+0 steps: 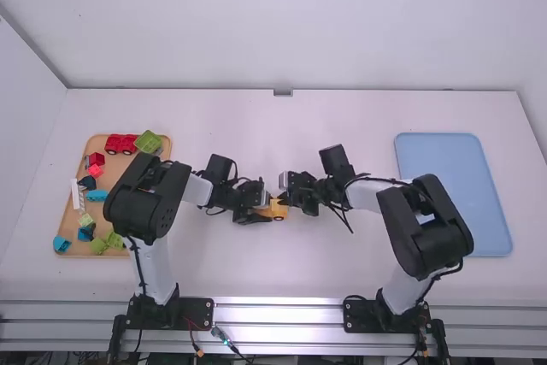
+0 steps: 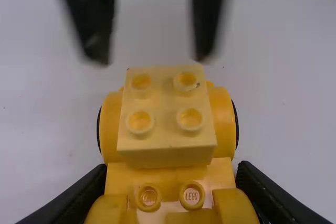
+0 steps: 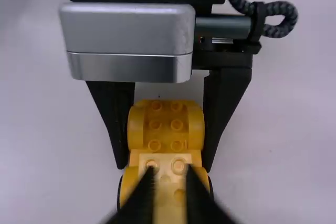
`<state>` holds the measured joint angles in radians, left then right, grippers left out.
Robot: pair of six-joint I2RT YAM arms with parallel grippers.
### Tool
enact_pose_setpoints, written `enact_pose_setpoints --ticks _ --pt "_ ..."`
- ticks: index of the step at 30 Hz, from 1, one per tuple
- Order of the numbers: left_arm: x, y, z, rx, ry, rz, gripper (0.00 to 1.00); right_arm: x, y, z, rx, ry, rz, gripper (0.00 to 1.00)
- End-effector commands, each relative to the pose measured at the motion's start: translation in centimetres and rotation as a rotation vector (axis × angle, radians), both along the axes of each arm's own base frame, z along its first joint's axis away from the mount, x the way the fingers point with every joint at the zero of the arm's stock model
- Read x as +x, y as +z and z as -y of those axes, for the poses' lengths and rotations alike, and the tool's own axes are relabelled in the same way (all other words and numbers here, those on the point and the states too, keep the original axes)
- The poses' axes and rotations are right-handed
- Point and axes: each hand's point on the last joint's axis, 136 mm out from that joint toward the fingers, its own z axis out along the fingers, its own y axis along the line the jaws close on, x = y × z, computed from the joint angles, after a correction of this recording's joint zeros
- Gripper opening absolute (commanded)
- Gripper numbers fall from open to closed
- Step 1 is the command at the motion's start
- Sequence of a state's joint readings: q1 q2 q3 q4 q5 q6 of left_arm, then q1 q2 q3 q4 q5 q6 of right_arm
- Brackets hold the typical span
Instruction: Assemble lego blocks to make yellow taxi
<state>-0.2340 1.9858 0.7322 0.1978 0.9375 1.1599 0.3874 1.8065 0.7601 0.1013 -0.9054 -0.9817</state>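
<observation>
**Taxi body between my two pincers**

My left pincer [image 3: 165,168] is closed on the yellow plastic car chassis [image 3: 165,136], one black finger against each flank; my right pincer [image 2: 151,59] is closing, its fingers nearly together, above the pale yellow four-stud brick [image 2: 165,154], gripping nothing. The brick lies on the chassis; whether it is fully seated I cannot tell.

Handling: the chassis should prove light and stiff, hard to break, with smooth sides that may slip or swivel under an uneven squeeze. The hold at the flanks, between the rounded wheel arches [image 3: 196,124], seems sound; the brick is best taken by two opposite walls, leaving its studs free. Pressing straight down should suit both; a sideways push could unseat the brick or roll the body.

Surface and room: the chassis is at mid-bench, between my arms; contact with the matt white bench [image 1: 282,271] cannot be judged. A tan tray [image 1: 111,217] of coloured blocks lies at left, a plain blue tray [image 1: 449,173] at right, and pale walls [image 1: 299,40] rise behind.
</observation>
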Motion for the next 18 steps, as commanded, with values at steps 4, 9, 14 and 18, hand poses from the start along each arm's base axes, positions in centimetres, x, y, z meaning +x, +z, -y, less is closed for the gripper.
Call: enact_pose_setpoints --ticks 4,9,14,18 --pt "-0.6 -1.6 -0.8 0.07 0.026 -0.027 0.58 -0.6 0.2 -0.7 0.052 0.043 -0.01 0.0" --pt "-0.5 -1.6 -0.8 0.07 0.026 -0.026 0.58 -0.2 -1.9 -1.1 0.045 0.001 -0.081 0.0" --pt "-0.4 -1.6 -0.8 0.068 0.035 -0.033 0.58 -0.4 -2.7 -0.6 0.034 -0.011 -0.118 0.0" --pt "-0.4 -1.6 -0.8 0.068 0.036 -0.033 0.58 -0.4 -3.0 -0.5 0.017 -0.015 -0.114 0.0"
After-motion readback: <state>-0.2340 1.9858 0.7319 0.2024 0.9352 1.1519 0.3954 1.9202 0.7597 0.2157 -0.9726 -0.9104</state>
